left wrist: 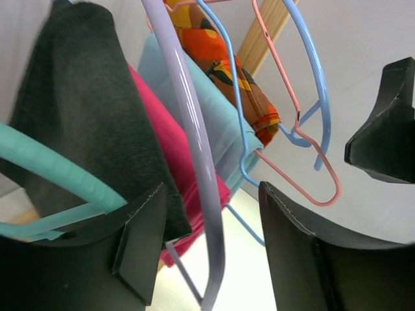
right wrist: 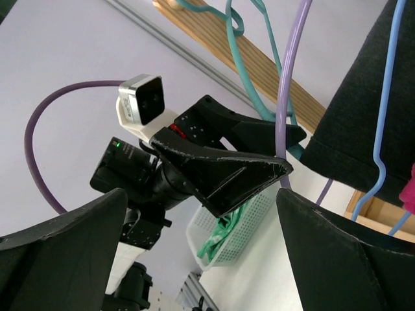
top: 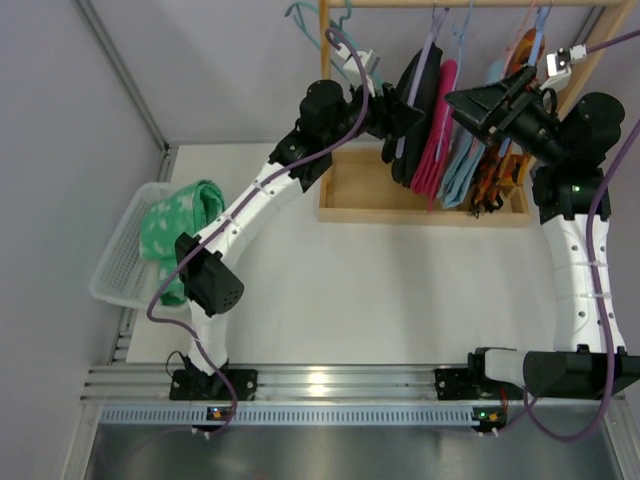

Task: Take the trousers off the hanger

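Between grey walls (top: pixel 60 150), over the white table (top: pixel 400 290), both jaws gape, left straddling a lilac hanger (left wrist: pixel 198 162).

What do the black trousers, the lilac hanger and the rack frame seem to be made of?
Black trousers: soft matte cloth, perhaps fleece; the surface looks fuzzy. Lilac hanger: glossy, probably plastic or coated wire; a bright highlight runs along it. Rack frame: pale bare wood, by its tan colour and grain lines.
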### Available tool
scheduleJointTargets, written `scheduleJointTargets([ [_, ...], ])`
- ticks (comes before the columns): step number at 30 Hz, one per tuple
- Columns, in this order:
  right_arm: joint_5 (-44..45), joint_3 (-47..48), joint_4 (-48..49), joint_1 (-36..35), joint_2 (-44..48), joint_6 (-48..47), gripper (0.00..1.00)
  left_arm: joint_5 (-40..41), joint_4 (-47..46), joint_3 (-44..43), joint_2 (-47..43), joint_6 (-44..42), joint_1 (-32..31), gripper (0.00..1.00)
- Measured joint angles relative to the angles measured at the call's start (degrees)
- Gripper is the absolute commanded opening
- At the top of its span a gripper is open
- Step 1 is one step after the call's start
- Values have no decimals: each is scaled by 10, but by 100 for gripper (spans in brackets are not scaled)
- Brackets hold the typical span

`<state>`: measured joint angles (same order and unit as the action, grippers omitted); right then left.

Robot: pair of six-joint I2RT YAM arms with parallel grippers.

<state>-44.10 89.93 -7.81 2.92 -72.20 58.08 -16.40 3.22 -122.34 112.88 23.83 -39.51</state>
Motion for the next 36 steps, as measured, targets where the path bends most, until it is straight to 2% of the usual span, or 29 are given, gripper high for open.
scheduleJointTargets([
  [4, -3, -6, 1, 3, 2, 0, 99, -22, -1, -5, 17, 28, 0, 59],
  [12, -19, -18, 2, 20, 16, 0, 99, -37, -34, -5, 32, 92, 0, 27],
  [15, -25, -22, 1, 28, 24, 0, 99, -37, -63, -5, 32, 114, 1, 24],
  [17, -28, -23, 1, 31, 28, 0, 99, -39, -72, -5, 32, 125, 1, 18],
  [20, -33, -23, 1, 33, 31, 0, 99, -37, -72, -5, 33, 142, 1, 16],
  [23, -37, -23, 2, 35, 32, 0, 100, -39, -76, -5, 37, 150, 3, 28],
  [28, -41, -31, 5, 38, 33, 0, 99, -46, -94, -9, 50, 159, 3, 29],
  [32, -43, -35, 6, 42, 33, 0, 99, -56, -107, -21, 68, 176, 3, 25],
  [36, -47, -38, 8, 44, 35, 0, 100, -62, -126, -25, 80, 202, 3, 11],
])
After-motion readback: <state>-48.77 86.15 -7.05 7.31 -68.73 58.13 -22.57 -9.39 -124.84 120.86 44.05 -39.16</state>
